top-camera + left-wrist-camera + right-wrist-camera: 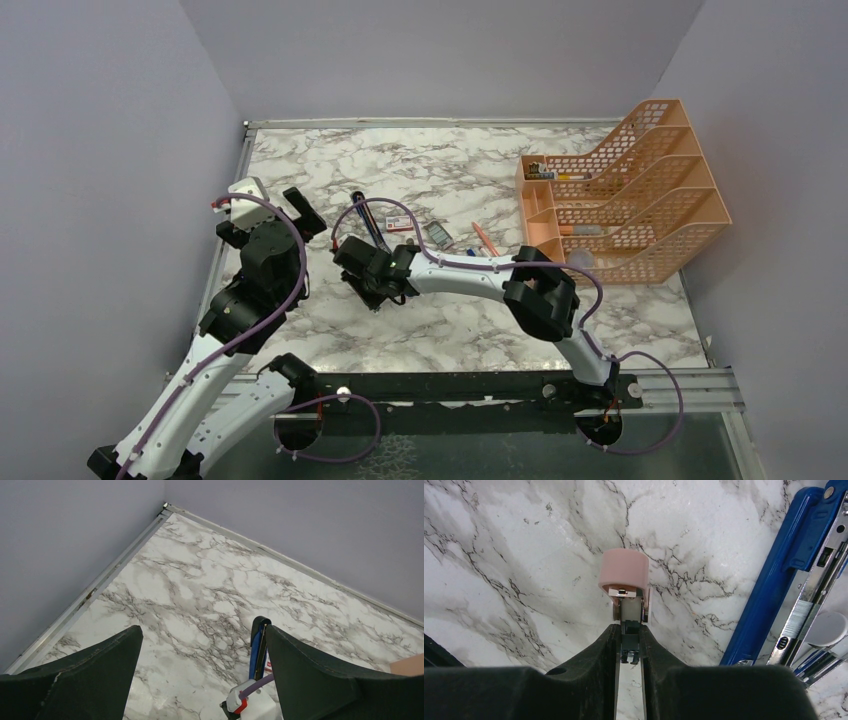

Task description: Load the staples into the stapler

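The blue stapler point(368, 222) lies open on the marble table, its silver channel point(811, 597) showing in the right wrist view beside its blue top point(774, 580). My right gripper point(629, 645) is shut on the dark tail of a small pink-and-metal tool held just above the table, left of the stapler. The tool's far end is pink. The red-and-white staple box point(400, 222) lies right of the stapler. My left gripper point(202, 630) is open and empty, raised at the table's left side point(268, 212). The stapler point(257, 650) shows by its right finger.
An orange mesh desk organiser point(630, 200) stands at the back right. An orange pen point(485, 238) and a small dark item point(437, 233) lie right of the box. Blue pens point(824, 665) lie by the stapler's near end. Grey walls enclose the table.
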`<state>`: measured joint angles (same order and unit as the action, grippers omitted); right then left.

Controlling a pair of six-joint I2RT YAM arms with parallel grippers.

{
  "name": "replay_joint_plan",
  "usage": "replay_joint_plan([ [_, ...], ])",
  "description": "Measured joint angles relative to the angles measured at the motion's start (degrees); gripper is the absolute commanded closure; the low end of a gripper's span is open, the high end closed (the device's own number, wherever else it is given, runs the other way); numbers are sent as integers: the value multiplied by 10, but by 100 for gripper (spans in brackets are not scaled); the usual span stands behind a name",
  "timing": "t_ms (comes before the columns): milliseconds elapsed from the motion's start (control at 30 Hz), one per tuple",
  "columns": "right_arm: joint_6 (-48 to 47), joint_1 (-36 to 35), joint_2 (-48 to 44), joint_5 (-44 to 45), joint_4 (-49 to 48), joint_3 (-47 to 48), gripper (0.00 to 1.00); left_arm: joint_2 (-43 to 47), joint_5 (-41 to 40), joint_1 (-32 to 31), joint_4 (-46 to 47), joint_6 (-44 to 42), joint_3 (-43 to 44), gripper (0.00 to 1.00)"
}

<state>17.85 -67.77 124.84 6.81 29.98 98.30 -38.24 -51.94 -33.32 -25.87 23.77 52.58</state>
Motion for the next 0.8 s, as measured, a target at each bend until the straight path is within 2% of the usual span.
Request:
replay_joint_plan([
  [800,-1,-6,1,15,0,-2,75,3,0,0,0,0,-3,6],
])
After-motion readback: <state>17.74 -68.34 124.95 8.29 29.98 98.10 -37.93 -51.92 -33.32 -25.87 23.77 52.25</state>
